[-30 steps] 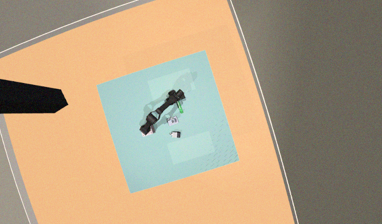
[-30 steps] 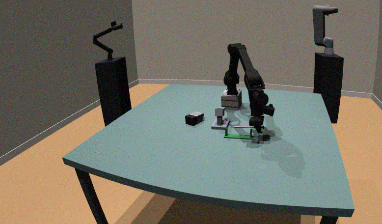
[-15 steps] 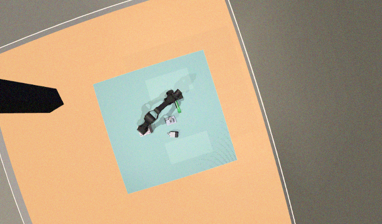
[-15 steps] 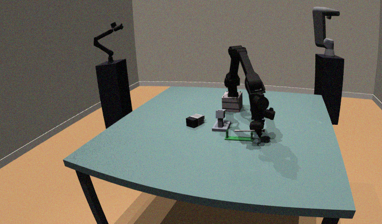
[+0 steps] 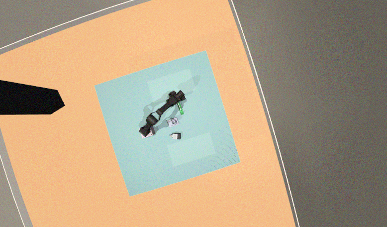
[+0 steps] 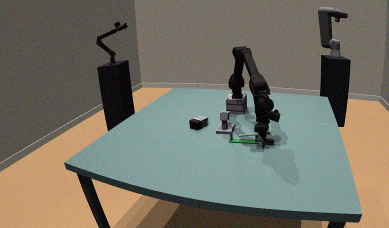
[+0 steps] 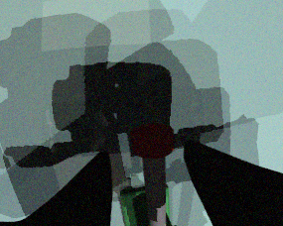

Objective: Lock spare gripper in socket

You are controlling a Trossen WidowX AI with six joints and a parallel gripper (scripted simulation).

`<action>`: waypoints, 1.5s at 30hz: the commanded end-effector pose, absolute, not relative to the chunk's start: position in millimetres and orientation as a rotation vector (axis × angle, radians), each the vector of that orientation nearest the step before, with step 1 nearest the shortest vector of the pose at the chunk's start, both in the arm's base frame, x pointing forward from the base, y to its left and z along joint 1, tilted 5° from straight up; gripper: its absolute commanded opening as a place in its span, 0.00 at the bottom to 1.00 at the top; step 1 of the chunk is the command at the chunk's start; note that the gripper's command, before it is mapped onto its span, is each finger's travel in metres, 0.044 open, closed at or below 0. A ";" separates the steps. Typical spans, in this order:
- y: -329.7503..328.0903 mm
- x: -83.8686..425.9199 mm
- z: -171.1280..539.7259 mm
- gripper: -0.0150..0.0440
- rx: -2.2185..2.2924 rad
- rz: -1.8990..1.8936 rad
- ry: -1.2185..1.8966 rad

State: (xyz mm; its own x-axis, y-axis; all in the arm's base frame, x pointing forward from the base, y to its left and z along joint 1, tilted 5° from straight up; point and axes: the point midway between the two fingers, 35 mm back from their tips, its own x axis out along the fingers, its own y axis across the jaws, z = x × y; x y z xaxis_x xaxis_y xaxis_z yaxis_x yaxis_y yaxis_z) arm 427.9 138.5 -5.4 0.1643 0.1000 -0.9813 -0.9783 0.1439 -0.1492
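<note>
The lock pin (image 6: 248,134) (image 7: 154,173) is a pale rod with a dark red head. It lies out of the socket, slightly tilted, over the green rack (image 5: 181,112) (image 6: 243,141) (image 7: 131,205); whether it sits in both posts is unclear. My gripper (image 6: 263,141) (image 7: 147,155) is low at the rack's head end and partly open, with a gap on each side of the pin between its fingers. The grey mount (image 5: 172,122) (image 6: 224,116) stands upright with no pin visible through its socket. The black and white spare gripper (image 5: 176,136) (image 6: 198,123) lies on the table beside the mount.
The arm's base block (image 6: 236,104) stands at the back of the blue-green table (image 5: 119,158) (image 6: 162,158). The mount stands close to the rack, and the spare gripper lies beyond it. Two other arms stand on black pedestals (image 6: 116,93) (image 6: 334,84) away from the table.
</note>
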 end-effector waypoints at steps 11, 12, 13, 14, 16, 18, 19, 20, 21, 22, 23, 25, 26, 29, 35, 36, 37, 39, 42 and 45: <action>140.0 424.1 26.1 0.59 -1.102 1.051 1.076; 140.2 423.9 28.7 0.59 -1.102 1.051 1.076; 140.3 423.7 31.3 0.59 -1.102 1.052 1.075; 140.5 423.5 33.8 0.59 -1.103 1.052 1.075; 140.8 423.1 38.8 0.59 -1.103 1.053 1.075; 141.0 422.7 43.7 0.59 -1.104 1.053 1.074; 141.2 422.4 46.2 0.59 -1.104 1.054 1.074; 141.3 422.2 48.8 0.59 -1.104 1.054 1.074; 141.5 422.0 51.3 0.59 -1.105 1.054 1.073; 141.6 421.8 53.8 0.59 -1.105 1.055 1.073; 141.8 421.6 56.3 0.59 -1.105 1.055 1.073; 142.1 421.2 61.4 0.59 -1.106 1.055 1.072; 142.2 421.1 63.9 0.59 -1.106 1.056 1.072; 142.2 421.5 60.9 0.64 -1.107 1.057 1.071; 133.9 420.7 68.6 0.73 -1.107 1.059 1.078; 123.6 419.2 78.3 0.68 -1.107 1.062 1.086; 110.5 416.6 90.7 0.64 -1.106 1.067 1.096; 87.6 409.7 112.7 0.56 -1.102 1.075 1.114; 79.7 406.7 120.3 0.56 -1.100 1.079 1.120; 79.7 406.7 120.3 0.56 -1.100 1.079 1.120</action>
State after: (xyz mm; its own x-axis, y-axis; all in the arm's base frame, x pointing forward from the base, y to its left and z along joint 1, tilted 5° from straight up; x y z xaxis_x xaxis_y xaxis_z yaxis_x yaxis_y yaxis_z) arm 412.4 76.8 121.7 0.1428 0.0815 -0.9864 -0.9795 0.1547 -0.1290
